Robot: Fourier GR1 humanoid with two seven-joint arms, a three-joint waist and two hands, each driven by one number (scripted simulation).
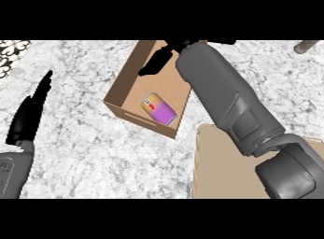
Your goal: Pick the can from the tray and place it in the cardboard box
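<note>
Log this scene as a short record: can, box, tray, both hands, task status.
can: lying on the floor of the box, touched by neither hand
box: cardboard, open top, on the counter, left of the tray
tray: tan, lower right, partly hidden by the right forearm; no can on the part that shows
right hand: over the box's far end, fingers straight, holding nothing
left hand: open, fingers up, resting at the view's left
task status: can already in the box

Can (160, 108) lies inside the cardboard box (125, 83), right hand (157, 60) hovering above it
</note>
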